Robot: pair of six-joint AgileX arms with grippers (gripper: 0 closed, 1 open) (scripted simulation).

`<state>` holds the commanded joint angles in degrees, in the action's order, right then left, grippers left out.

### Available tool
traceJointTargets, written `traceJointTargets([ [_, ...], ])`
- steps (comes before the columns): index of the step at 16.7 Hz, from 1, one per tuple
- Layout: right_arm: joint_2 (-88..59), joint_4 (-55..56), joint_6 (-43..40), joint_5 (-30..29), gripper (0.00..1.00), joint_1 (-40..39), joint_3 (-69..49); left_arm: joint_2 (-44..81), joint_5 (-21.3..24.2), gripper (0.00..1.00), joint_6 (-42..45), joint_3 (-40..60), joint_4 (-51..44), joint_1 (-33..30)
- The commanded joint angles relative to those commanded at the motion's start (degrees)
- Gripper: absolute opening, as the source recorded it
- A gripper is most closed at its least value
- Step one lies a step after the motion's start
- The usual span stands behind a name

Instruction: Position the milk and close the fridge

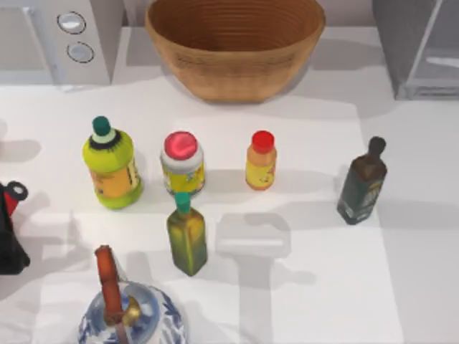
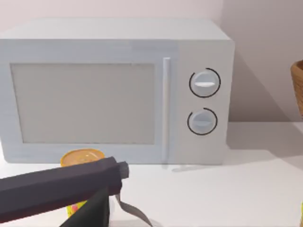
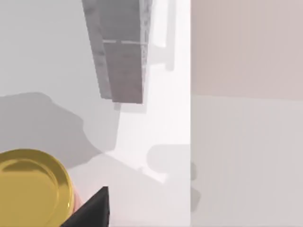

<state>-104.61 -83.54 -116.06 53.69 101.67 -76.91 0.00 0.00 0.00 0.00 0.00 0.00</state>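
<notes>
**Milk unplaced, fridge door open**

The fridge [image 1: 419, 50] stands at the far right corner of the tabletop [image 1: 401, 236], its grey door swung out and the pale inside showing. Where the milk sits I cannot tell. In my judgement the task is at its first step: the carton has to be found and gripped before anything goes into the fridge, and closing the door comes last.

The top view lays out a row of bottles, among them the orange bottle [image 1: 260, 160], with a basket [image 1: 234, 50] behind. The left wrist view looks at a microwave [image 2: 113, 90] with two knobs, past the left gripper [image 2: 102, 198]. The right wrist view shows the right gripper [image 3: 92, 213] beside a gold lid [image 3: 31, 187], with the fridge's grey panel beyond. Whether either gripper's jaws are released or clenched, I cannot tell.
</notes>
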Motion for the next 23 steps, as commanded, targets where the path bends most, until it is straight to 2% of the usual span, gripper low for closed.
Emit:
traceJointTargets([
  [5, -1.93, 14.22, 14.74, -1.37, 1.0, -12.01, -0.67, 0.0, 0.0, 1.0, 0.0, 0.0, 0.0, 0.0],
  [11, -5.1, 38.54, 44.11, -4.68, 1.0, -30.3, 1.38, 0.0, 0.0, 1.0, 0.0, 0.0, 0.0, 0.0],
  [16, -3.89, 56.25, 67.1, -8.03, 1.0, -42.42, 2.72, 0.0, 0.0, 1.0, 0.0, 0.0, 0.0, 0.0],
  [19, -1.77, 63.1, 75.56, -9.49, 1.0, -46.81, 2.39, 0.0, 0.0, 1.0, 0.0, 0.0, 0.0, 0.0],
  [23, -0.59, 65.66, 78.55, -10.05, 1.0, -48.31, 2.01, 0.0, 0.0, 1.0, 0.0, 0.0, 0.0, 0.0],
])
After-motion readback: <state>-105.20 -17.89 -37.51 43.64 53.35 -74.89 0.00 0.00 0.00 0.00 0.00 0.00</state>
